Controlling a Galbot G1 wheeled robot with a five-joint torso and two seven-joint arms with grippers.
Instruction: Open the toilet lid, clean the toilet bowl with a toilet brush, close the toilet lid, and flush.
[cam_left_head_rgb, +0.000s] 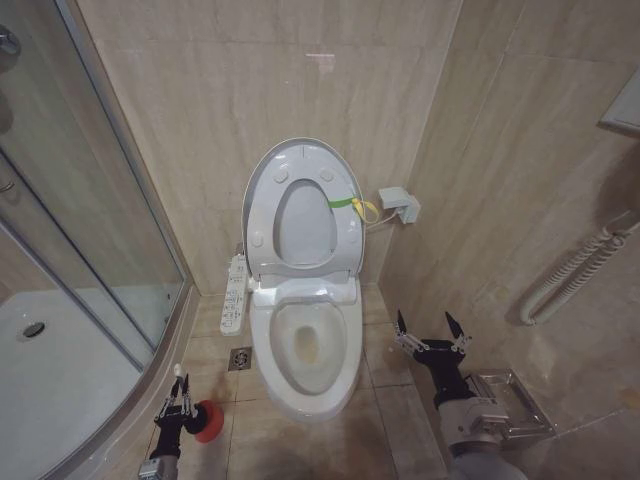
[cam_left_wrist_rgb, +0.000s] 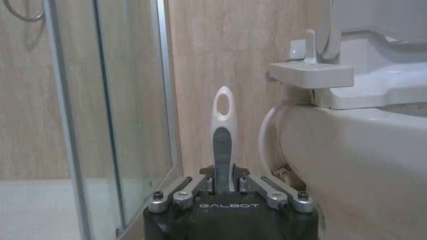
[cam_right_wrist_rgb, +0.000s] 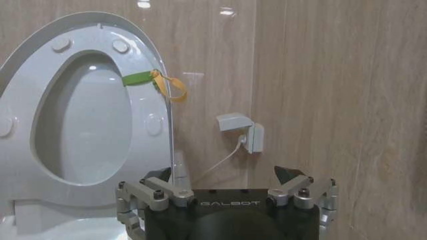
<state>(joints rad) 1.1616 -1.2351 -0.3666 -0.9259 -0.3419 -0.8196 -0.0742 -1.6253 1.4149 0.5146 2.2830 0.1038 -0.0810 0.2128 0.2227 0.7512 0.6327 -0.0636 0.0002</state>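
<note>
Toilet lid (cam_left_head_rgb: 305, 160): white, egg-shaped, raised upright against the tiled wall, with the ring-shaped seat (cam_left_head_rgb: 348, 235) lifted against it; small round bumpers show on the ring, and a green-yellow band (cam_left_head_rgb: 343, 203) is tied at its right edge.
Toilet bowl (cam_left_head_rgb: 306, 345): white oval basin on the floor, uncovered, faint yellowish staining inside.
Toilet brush (cam_left_wrist_rgb: 223, 134): slim white handle with a grey grip strip and an oval loop at its tip, standing upright beside the bowl's left side, near the shower glass (cam_left_head_rgb: 95, 210).
Red object: small and round, left of the bowl, just beside the left gripper; what it is, and whether it contains anything, cannot be made out.
Left gripper (cam_left_head_rgb: 179, 400): at about the height of the bowl's rim; in its wrist view the fingers are clamped on the brush handle.
Right gripper (cam_left_head_rgb: 431, 330): hovers right of the bowl, fingers spread wide, grasping nothing.
Head view: a button panel (cam_left_head_rgb: 234, 293) left of the seat.
Right wrist view: the band's yellow loop and a wall socket box (cam_right_wrist_rgb: 241, 131) with a cable.
</note>
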